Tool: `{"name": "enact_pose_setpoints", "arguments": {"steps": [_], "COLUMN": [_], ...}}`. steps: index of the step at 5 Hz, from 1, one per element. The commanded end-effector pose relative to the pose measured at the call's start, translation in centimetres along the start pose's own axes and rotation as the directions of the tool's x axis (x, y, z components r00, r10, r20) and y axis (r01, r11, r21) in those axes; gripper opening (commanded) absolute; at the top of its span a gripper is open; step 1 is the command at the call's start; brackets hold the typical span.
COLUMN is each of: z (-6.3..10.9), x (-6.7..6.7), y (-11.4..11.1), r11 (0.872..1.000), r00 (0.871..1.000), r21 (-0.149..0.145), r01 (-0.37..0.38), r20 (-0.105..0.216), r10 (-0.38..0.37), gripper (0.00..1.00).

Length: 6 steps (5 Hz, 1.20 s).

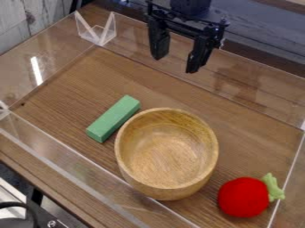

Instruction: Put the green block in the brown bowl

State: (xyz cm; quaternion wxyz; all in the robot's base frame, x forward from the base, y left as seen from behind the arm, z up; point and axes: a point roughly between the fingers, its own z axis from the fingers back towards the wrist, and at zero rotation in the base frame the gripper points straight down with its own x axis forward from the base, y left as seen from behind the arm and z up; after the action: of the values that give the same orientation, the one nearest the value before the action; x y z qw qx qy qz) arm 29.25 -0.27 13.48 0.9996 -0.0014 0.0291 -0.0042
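A light green block [114, 118] lies flat and slanted on the wood-toned counter [71, 100], at left, just beside the upper left rim of a large brown bowl [167, 153]. Farther up on the same side, a small clear plastic item [95, 32] stands near the back edge of the counter. The round bowl, its thick rim and pale grained interior facing the camera, sits upright at lower center with nothing inside. Above it, near the back of the counter, a black robot arm [194, 11] reaches in from the top of the frame, its tool [180, 62] hanging with the two fingers spread wide and nothing between them, well apart from both block and bowl. At lower right, a round red toy [243, 197] rests near the bowl's right side, a green leaf [273, 186] at its upper right, close to the counter's front edge.
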Motion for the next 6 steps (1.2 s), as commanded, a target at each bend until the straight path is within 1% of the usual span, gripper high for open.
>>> {"name": "enact_pose_setpoints", "arguments": {"steps": [1,2,3,4,5,6], "z": [-1.4,-1.4,-0.7,-1.1,-2.1,-2.5], "x": [-0.3,-1.8,-3.0,-3.8,-3.9,-4.2], "y": [-0.3,2.5,5.8,7.2,8.1,7.6], "r11": [0.996,0.999,1.0,0.998,0.996,0.998], "r00": [0.995,0.998,1.0,0.998,0.996,0.998], "r21": [-0.007,0.001,0.012,0.011,0.009,0.01], "r01": [-0.092,-0.044,-0.021,-0.057,-0.092,-0.06], "r20": [-0.029,-0.034,-0.015,-0.011,-0.013,-0.017], "r10": [0.092,0.044,0.021,0.057,0.092,0.06], "gripper": [1.0,1.0,1.0,1.0,1.0,1.0]}}
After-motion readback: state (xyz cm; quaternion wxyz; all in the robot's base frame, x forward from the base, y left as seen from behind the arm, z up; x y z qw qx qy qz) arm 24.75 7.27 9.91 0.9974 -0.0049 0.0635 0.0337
